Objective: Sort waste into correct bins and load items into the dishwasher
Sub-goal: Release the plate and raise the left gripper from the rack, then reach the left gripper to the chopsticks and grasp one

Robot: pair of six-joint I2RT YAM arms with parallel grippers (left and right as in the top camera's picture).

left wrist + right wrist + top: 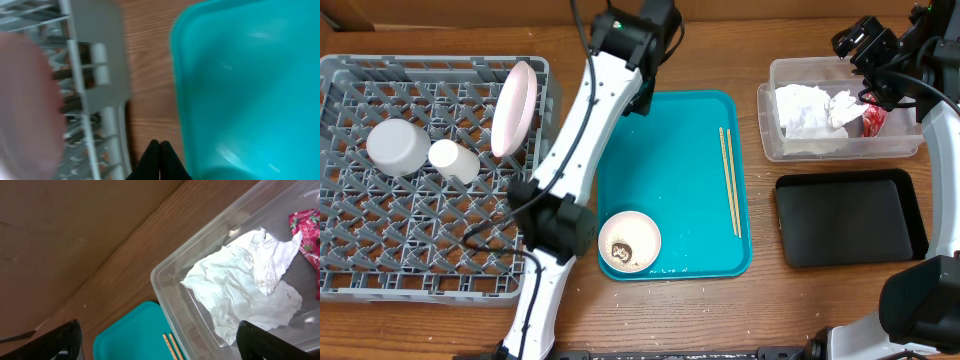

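Observation:
The grey dish rack (380, 250) at left holds a plate (514, 108) standing on edge, an overturned bowl (398, 146) and a small cup (454, 160). The plate is a pale blur in the left wrist view (25, 100), beside the rack wall (100, 65). A second bowl with food scraps (629, 241) and the chopsticks (730, 180) lie on the teal tray (670, 150). The clear tub (770, 120) holds napkins (810, 110) and the red wrapper (873, 120); all three show in the right wrist view, tub (165, 280), napkins (240, 285), wrapper (307, 230). My left gripper (160, 150) is shut and empty between rack and tray. My right gripper (157, 342) is open above the tub.
The black tray (850, 215) sits at right, in front of the clear tub. The teal tray also fills the right of the left wrist view (250, 90). The chopstick tips show in the right wrist view (170, 345). A cardboard wall (75, 220) stands behind the table.

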